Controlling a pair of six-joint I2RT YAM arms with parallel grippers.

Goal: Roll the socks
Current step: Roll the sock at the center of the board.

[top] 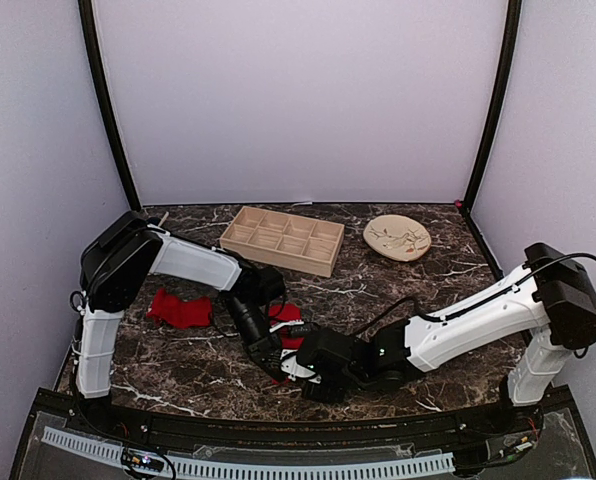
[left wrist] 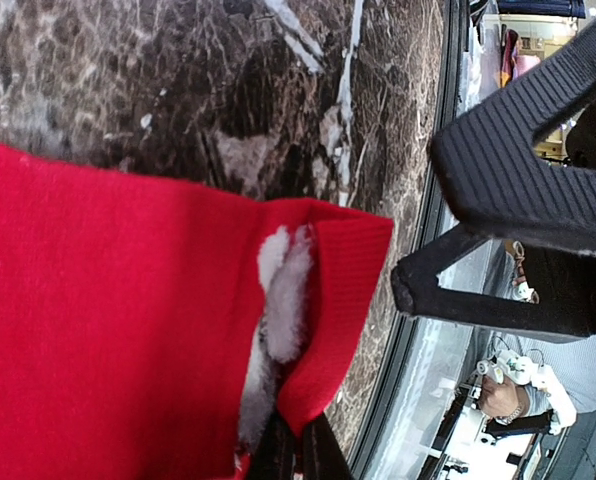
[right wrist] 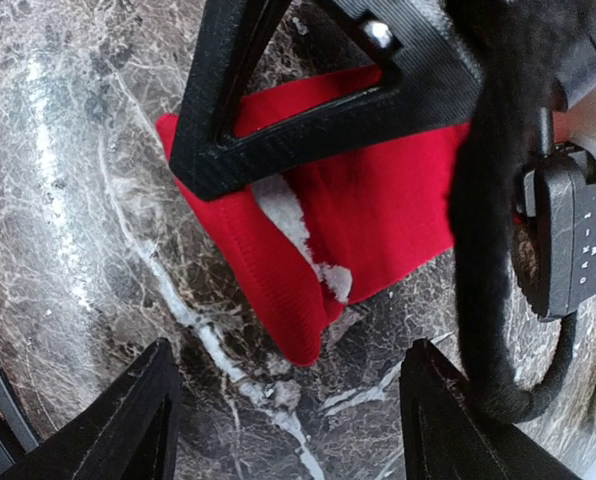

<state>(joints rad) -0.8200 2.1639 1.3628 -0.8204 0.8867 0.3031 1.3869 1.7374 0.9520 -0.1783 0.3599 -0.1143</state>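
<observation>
A red sock (left wrist: 108, 330) with white fleecy lining lies on the dark marble table, its cuff open toward the front edge. It also shows in the top view (top: 290, 318) and the right wrist view (right wrist: 378, 200). My left gripper (left wrist: 298, 445) is shut on the cuff's top layer and shows in the top view (top: 268, 355). My right gripper (right wrist: 293, 420) is open, its fingers wide apart just in front of the cuff and not touching it; it shows in the top view (top: 306, 368). A second red sock (top: 179, 309) lies crumpled at the left.
A wooden compartment tray (top: 283, 239) stands at the back centre. A beige dish (top: 397, 238) sits at the back right. The table's front edge (top: 278, 425) is close in front of both grippers. Purple walls enclose the table.
</observation>
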